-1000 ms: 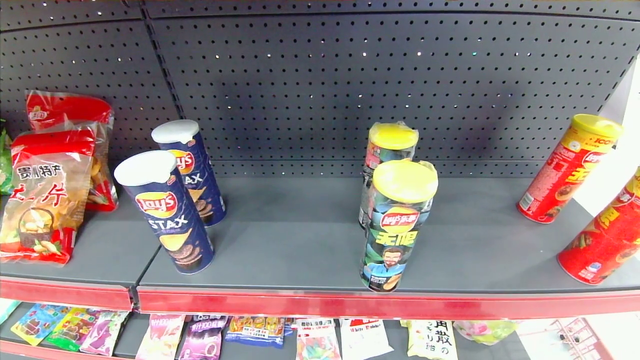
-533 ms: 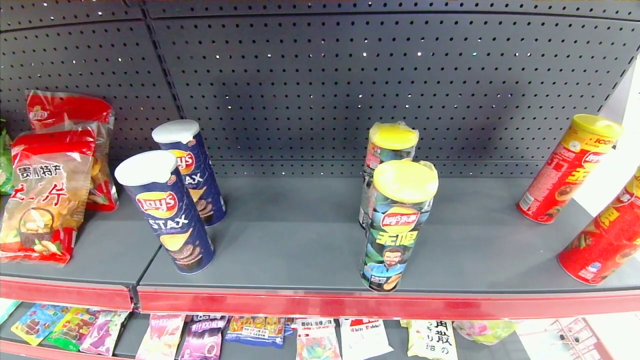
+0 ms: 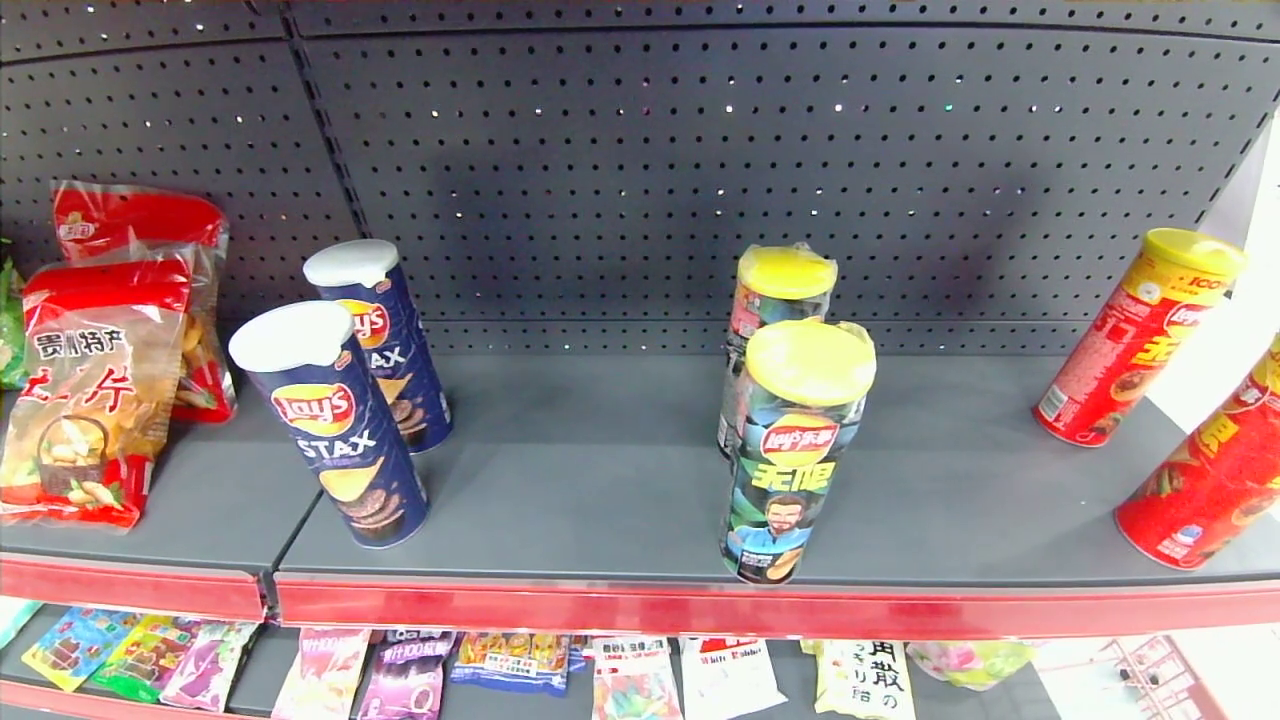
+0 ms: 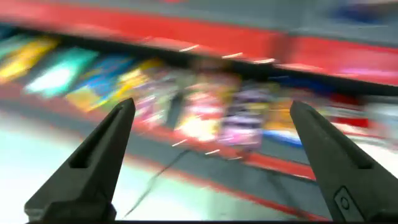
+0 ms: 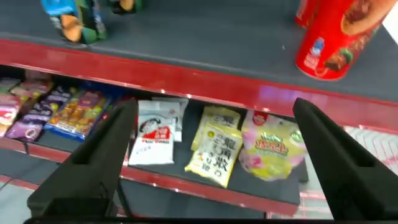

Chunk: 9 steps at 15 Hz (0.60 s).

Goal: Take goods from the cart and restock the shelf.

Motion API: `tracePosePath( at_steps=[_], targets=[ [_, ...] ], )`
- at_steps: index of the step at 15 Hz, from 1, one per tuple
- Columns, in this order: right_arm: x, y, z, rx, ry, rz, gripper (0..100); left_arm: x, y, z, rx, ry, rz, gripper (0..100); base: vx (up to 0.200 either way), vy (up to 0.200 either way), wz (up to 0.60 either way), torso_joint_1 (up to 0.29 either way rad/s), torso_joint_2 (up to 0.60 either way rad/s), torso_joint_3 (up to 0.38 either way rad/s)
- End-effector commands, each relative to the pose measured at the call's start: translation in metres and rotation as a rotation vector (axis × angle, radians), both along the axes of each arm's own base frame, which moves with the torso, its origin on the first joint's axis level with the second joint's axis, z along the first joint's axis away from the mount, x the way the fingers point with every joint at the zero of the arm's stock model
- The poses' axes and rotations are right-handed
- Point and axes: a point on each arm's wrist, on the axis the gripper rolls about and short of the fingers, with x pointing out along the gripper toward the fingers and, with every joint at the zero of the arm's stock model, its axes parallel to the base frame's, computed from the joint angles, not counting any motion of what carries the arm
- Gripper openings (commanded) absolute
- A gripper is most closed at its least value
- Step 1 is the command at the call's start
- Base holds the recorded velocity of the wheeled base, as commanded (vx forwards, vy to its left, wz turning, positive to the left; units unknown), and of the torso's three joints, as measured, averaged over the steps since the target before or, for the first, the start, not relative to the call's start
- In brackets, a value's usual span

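**Op:** Left tool (image 4: pixel 211 104): I see its two fingers spread wide, nothing between them. That view is smeared, so beyond them I can only make out a red edge and bright packets. Right tool (image 5: pixel 214 102) is just as wide and holds nothing, in front of the lower shelf (image 3: pixel 1025 690).

**Sup:** What sits closest there?

**Op:** Flat packets (image 5: pixel 217 146) lying in a row on the lower shelf, under the red lip (image 3: pixel 700 605) of the shelf (image 3: pixel 600 470) I'm restocking.

**Sup:** And along that lip?

**Op:** From my left: a snack bag (image 3: pixel 85 390) near the edge, a navy can (image 3: pixel 330 420), a yellow-lidded can (image 3: pixel 795 450), and a red can (image 3: pixel 1210 470) at the far right, cut by the frame. The yellow-lidded can stands closest to the lip.

**Sup:** Room to move?

**Op:** A wide gap between the navy can and the yellow-lidded can, running from the lip to the back. There's a narrower gap between the yellow-lidded can and the red can.

**Sup:** Farther in?

**Op:** Each front item has a twin just behind it: second snack bag (image 3: pixel 140 240), second navy can (image 3: pixel 385 330), second yellow-lidded can (image 3: pixel 775 300), second red can (image 3: pixel 1140 335). Behind them stands the pegboard wall (image 3: pixel 700 180).
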Motion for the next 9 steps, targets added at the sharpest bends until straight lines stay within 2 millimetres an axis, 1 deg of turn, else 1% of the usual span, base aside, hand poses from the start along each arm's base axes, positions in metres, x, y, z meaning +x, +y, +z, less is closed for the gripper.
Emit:
tracePosePath(
  at_steps=[1,2,3,5,9],
  targets=[
    [-0.0024,-0.0007,-0.0024,0.007,-0.084,-0.016,100,0.0026,-0.0020,-0.0106,-0.035,-0.184,-0.127,100,0.000,0.000,0.00,0.000,0.00,0.000],
    [-0.0020,-0.0019,-0.0026,-0.003,-0.089,-0.069,100,0.0062,-0.0031,-0.0111,-0.012,-0.258,-0.179,100,0.000,0.000,0.00,0.000,0.00,0.000],
    [-0.0020,-0.0030,-0.0083,-0.002,-0.027,-0.118,100,0.0062,-0.0033,-0.0168,0.006,-0.199,-0.190,100,0.000,0.000,0.00,0.000,0.00,0.000],
    [-0.0017,-0.0032,-0.0079,0.051,-0.030,-0.127,100,0.0062,-0.0033,-0.0173,0.015,-0.194,-0.189,100,0.000,0.000,0.00,0.000,0.00,0.000],
    [-0.0017,-0.0037,-0.0079,0.052,-0.030,-0.151,100,0.0062,-0.0033,-0.0173,0.017,-0.194,-0.191,100,0.000,0.000,0.00,0.000,0.00,0.000]
  ],
)
